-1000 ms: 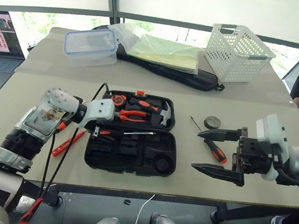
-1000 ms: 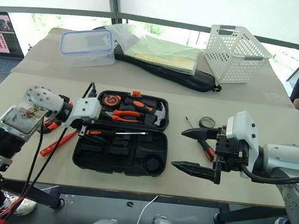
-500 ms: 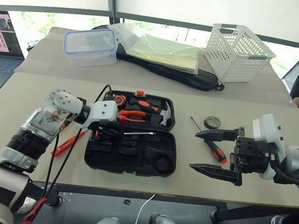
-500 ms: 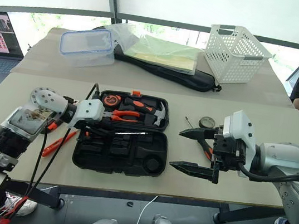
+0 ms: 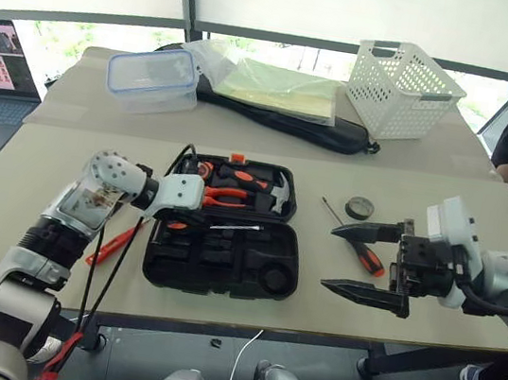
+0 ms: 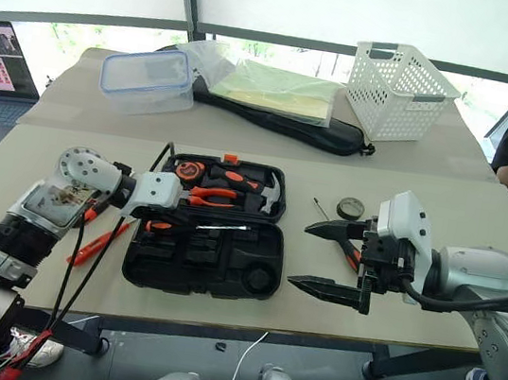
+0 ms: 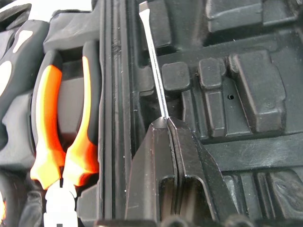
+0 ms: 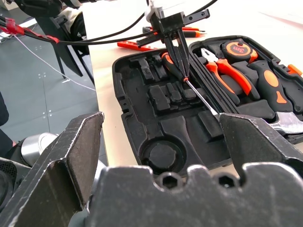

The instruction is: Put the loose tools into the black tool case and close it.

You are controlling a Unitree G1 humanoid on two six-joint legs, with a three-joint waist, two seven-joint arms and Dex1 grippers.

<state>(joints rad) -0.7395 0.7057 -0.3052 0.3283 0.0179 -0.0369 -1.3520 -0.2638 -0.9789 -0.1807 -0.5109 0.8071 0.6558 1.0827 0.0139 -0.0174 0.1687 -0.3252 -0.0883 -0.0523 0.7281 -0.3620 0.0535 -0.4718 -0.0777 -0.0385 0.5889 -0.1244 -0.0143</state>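
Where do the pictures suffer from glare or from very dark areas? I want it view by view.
Left eye view: the windows are washed out to white. Right wrist view: the table glares almost white beside the black tool case. Left wrist view: the case's recesses are very dark, while the screwdriver shaft catches a bright gleam.

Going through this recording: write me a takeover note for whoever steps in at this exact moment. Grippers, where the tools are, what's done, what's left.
Left gripper: shut on the screwdriver lying in the near half of the open black tool case.
Right gripper: open, empty, above the table right of the case.
Done: that one screwdriver is in the case.
Loose: second screwdriver and tape roll right of the case; slim orange tester screwdriver left of it. Utility knife: cannot tell where.
Left: let go, load the rest, close the case.
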